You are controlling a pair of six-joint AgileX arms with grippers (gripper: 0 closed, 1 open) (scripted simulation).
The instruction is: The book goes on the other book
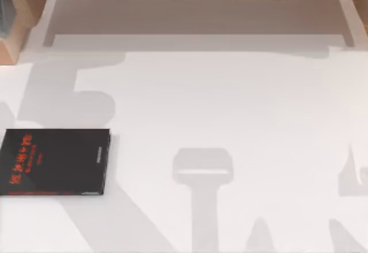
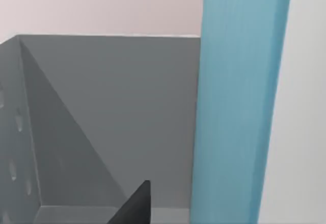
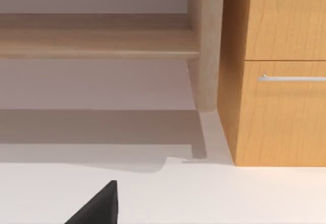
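We're early on: the black book (image 1: 55,161) lies flat and bare at the table's left edge, the light blue book (image 2: 239,107) stands upright beside a grey bin (image 2: 112,117) by our left wrist, nothing stacked, and neither hand's grip can be told.
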